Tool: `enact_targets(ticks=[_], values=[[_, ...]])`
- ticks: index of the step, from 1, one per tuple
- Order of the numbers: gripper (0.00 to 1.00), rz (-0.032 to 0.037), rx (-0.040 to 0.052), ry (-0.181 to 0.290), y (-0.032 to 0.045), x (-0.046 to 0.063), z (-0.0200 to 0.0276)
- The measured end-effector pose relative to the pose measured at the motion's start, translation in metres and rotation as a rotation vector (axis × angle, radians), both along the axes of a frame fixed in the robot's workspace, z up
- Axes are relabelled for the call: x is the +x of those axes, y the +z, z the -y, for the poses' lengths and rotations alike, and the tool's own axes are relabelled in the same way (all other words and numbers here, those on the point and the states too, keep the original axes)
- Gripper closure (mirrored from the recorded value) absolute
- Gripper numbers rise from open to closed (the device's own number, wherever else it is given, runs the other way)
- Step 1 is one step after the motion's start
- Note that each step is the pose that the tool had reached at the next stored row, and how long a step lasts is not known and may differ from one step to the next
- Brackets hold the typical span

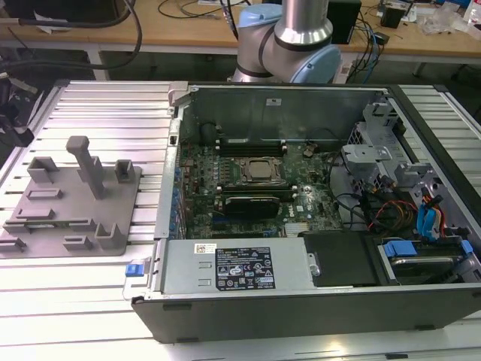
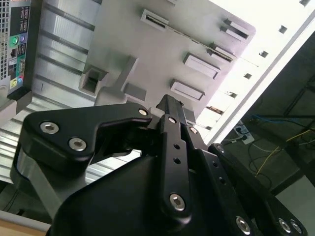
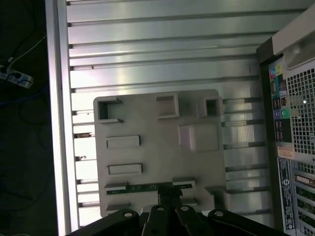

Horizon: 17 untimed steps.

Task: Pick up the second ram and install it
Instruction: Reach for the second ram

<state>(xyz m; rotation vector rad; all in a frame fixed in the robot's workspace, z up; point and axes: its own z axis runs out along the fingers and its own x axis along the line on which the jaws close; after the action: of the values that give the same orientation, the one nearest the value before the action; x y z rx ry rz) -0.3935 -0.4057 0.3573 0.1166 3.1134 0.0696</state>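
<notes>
1. One second ram [image 3: 142,187], a thin green stick, is sitting in a long slot near one edge of the grey tray [image 3: 157,157].
2. One gripper [image 3: 170,192] is hanging above the tray, and in the first wrist view its tip is lining up over the ram's slot. The gripper is clenched and is grasping nothing.
3. In the second wrist view the gripper [image 2: 169,104] is pointing at the tray [image 2: 147,49].
4. In the first wrist view the tray is showing three open square boxes [image 3: 166,105] in a row, one big flat block [image 3: 198,136] and two long raised bars [image 3: 123,142].
5. In the exterior view one tall peg [image 1: 89,162] is standing up from the tray [image 1: 75,248].
6. One computer case [image 1: 301,308] is sitting open on the silver worktop [image 1: 98,105], just to the exterior view's right of the tray.
7. One big black-and-white label [image 1: 244,268] and one small white sticker [image 1: 204,248] are sitting on the silver box inside the case. The writing on both is too small to read.
8. In the first wrist view the back of the case is showing one more printed label [image 3: 286,172], also too small to read.
9. One square chip socket [image 1: 259,171] is sitting in the middle of the case, and long black slots [image 1: 248,143] are running along two sides of it.
10. One robot arm [image 1: 301,37] is standing at the far side of the case.
</notes>
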Motion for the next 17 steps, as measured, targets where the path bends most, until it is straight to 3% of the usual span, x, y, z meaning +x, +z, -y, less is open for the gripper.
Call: enact_targets(ticks=[11,17], values=[[0.92,0.0000,0.0000,0.000,-0.0083,-0.025,0.0009],[0.92,-0.0001,0.0000,0.000,-0.0253,-0.030,0.0032]])
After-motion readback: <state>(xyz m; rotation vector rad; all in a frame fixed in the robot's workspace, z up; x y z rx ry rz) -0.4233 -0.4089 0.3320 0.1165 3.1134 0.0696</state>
